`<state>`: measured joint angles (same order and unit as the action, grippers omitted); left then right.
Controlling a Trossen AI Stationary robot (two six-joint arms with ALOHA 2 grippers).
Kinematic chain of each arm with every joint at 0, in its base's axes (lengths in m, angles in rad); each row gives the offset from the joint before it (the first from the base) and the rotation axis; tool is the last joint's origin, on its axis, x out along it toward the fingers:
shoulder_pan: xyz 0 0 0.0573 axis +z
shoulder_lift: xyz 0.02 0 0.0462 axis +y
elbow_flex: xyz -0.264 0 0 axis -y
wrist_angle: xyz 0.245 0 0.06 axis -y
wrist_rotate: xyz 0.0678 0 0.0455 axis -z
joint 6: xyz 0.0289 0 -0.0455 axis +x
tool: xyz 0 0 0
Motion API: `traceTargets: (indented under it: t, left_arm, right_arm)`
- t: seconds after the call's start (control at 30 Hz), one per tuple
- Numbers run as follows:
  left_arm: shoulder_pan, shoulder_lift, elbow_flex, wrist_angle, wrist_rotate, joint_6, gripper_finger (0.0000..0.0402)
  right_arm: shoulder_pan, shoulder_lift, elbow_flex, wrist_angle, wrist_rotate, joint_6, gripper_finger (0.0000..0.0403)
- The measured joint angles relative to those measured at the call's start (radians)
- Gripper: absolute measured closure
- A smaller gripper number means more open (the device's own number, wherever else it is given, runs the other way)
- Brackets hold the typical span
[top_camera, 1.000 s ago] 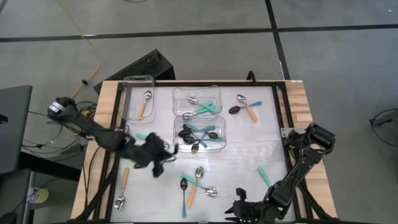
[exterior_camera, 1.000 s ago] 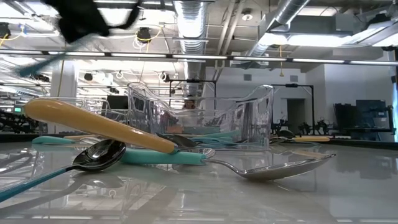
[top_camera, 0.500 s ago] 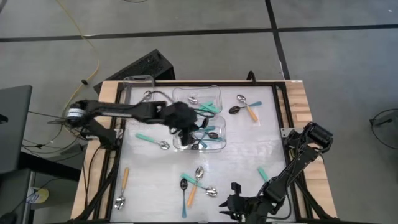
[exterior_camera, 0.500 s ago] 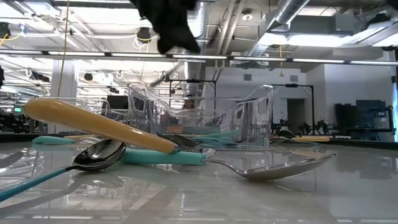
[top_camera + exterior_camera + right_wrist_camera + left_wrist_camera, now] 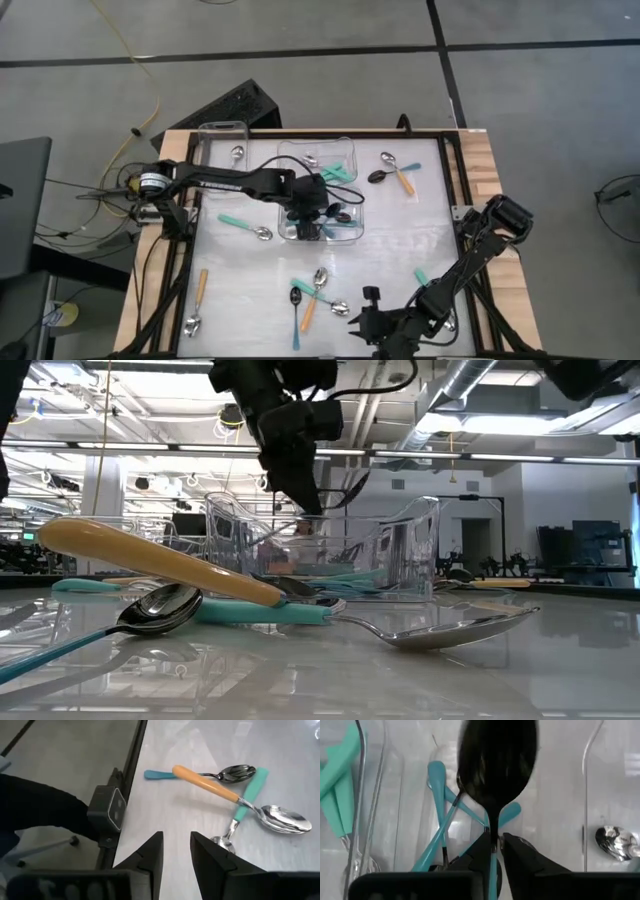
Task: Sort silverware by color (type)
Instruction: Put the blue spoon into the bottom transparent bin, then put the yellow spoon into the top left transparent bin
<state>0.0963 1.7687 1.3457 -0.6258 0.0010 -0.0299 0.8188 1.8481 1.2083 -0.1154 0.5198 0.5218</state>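
Left gripper [image 5: 492, 851] clamped on a black-bowled teal spoon [image 5: 496, 765].
Held over the mid-table tub [image 5: 349, 228]; right gripper [image 5: 176, 851] slightly apart, near edge.

You see a black-bowled, teal-handled spoon [image 5: 496, 775] over clear tubs [image 5: 345, 222], with an orange-handled silver spoon [image 5: 220, 788] on the pale grey table [image 5: 400, 240].
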Motion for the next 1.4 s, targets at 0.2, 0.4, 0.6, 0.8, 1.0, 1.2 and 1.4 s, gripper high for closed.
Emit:
traceTargets:
  t: [0.2, 0.4, 0.6, 0.8, 1.0, 1.2, 1.4]
  left_arm:
    - [0.000, -0.004, 0.087, -0.086, -0.015, 0.030, 0.0317]
    - [-0.003, -0.007, 0.241, -0.193, -0.019, 0.025, 0.0283]
    - [-0.012, -0.014, 0.313, -0.339, -0.024, 0.024, 0.0279]
    - [-0.026, -0.086, 0.216, -0.419, -0.023, 0.065, 0.0278]
    - [-0.022, -0.274, -0.032, -0.271, 0.014, 0.068, 0.0278]
    - [-0.020, -0.508, -0.223, -0.012, 0.034, 0.083, 0.0278]
    - [0.004, -0.732, -0.457, 0.429, 0.181, 0.203, 0.0278]
  right_arm:
    - [0.023, 0.000, 0.000, -0.005, -0.002, 0.044, 0.0282]
    - [0.045, -0.001, 0.000, -0.023, -0.002, 0.115, 0.0282]
    - [0.043, -0.004, 0.011, -0.044, -0.003, 0.133, 0.0282]
    - [0.016, -0.005, 0.108, -0.226, -0.021, 0.125, 0.0282]
    - [-0.026, -0.005, 0.294, -0.592, -0.051, 0.121, 0.0282]
    - [-0.092, -0.005, 0.427, -0.834, -0.065, -0.013, 0.0282]
    - [-0.213, -0.085, 0.451, -0.932, -0.150, -0.060, 0.0282]
